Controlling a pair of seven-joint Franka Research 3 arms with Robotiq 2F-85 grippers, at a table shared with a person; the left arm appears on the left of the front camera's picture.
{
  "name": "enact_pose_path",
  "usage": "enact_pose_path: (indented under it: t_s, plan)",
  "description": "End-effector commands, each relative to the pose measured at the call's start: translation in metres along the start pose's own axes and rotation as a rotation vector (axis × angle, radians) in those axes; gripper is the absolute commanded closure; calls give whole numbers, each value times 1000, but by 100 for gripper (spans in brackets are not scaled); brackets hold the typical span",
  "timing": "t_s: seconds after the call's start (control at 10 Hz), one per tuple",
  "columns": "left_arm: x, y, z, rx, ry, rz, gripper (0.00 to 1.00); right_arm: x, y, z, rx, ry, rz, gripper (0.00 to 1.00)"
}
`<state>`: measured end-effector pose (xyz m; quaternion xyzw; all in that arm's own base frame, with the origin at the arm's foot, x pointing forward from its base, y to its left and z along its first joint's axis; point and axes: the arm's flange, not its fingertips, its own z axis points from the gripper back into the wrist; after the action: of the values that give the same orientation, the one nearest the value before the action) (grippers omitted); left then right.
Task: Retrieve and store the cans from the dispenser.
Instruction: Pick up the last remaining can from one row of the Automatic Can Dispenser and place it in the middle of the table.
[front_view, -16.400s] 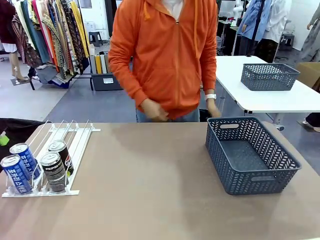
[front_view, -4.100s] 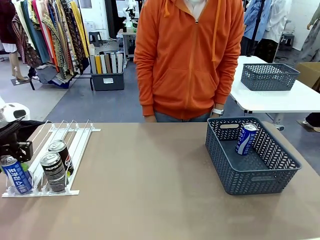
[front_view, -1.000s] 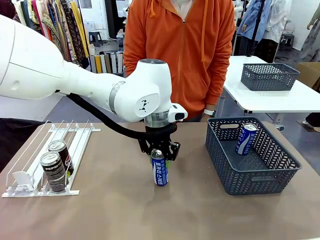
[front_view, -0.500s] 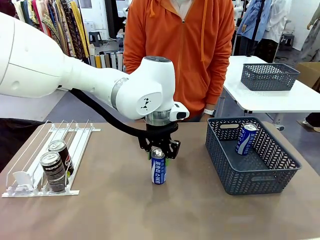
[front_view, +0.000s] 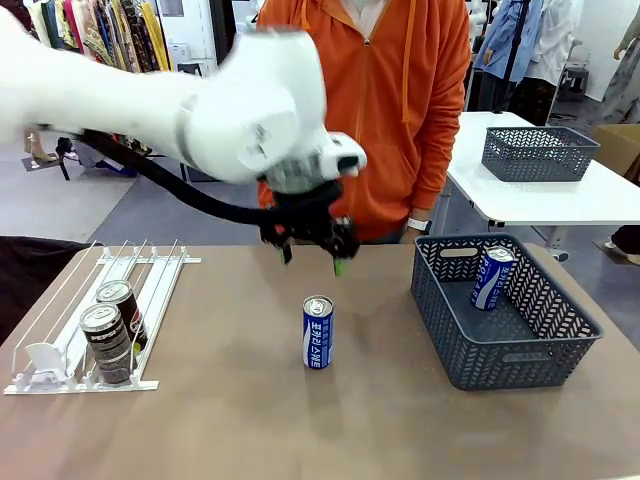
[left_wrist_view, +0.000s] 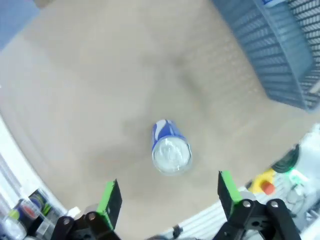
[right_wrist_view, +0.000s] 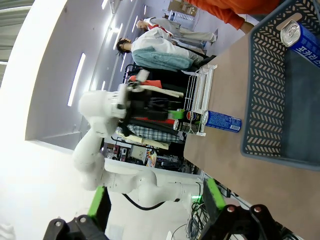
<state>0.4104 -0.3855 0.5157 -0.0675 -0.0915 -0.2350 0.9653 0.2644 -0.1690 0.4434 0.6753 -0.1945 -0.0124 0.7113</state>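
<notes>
Though blurred in front view, reads clearly enough: left pincer with jaws wide apart, nothing held, hanging above and clear of blue can. Can upright mid-worktop, standing alone between dispenser and grey basket. Inside basket: second blue can, leaning, probably on far wall. At dispenser's low end: two black cans, one just behind the other. Same for right pincer: jaws apart, empty. At far edge: person in orange hoodie.

left arm: white, rounded; cable: black; left gripper: black, green pads
</notes>
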Motion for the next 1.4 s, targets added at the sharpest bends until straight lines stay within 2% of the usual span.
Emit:
enact_pose_path:
  t_s: [0.0, 0.1, 0.2, 0.3, 0.4, 0.5, 0.6, 0.7, 0.8, 0.9, 1.0, 1.1, 1.2, 1.3]
  plan:
    - [-58, 60, 62, -131, -8, -31, 0, 2, 4, 0, 11, -8, 5, 0]
    - [-81, 96, 89, -241, 9, -56, 0, 2, 4, 0, 11, -8, 5, 0]
    - [-106, 136, 111, -352, -21, -58, 0, 2, 4, 0, 11, -8, 5, 0]
    - [-129, 181, 129, -408, -83, 32, 0, 2, 4, 0, 11, -8, 5, 0]
    - [-162, 236, 141, -554, -150, 86, 0, 2, 4, 0, 11, -8, 5, 0]
    - [-196, 283, 144, -649, -228, 185, 0, 2, 4, 0, 11, -8, 5, 0]
    - [-233, 326, 139, -785, -297, 224, 0, 2, 4, 0, 11, -8, 5, 0]
    - [-276, 368, 123, -872, -379, 354, 0, 2, 4, 0, 11, -8, 5, 0]
    - [-309, 396, 104, -950, -460, 475, 0, 2, 4, 0, 11, -8, 5, 0]
    - [-337, 414, 90, -998, -509, 541, 0, 2, 4, 0, 11, -8, 5, 0]
    - [-354, 428, 74, -1057, -543, 551, 0, 2, 4, 0, 11, -8, 5, 0]
    - [-364, 439, 63, -1068, -535, 572, 0, 2, 4, 0, 11, -8, 5, 0]
    - [-363, 427, 85, -996, -486, 568, 0, 2, 4, 0, 11, -8, 5, 0]
    - [-363, 427, 85, -996, -486, 568, 0, 2, 4, 0, 11, -8, 5, 0]
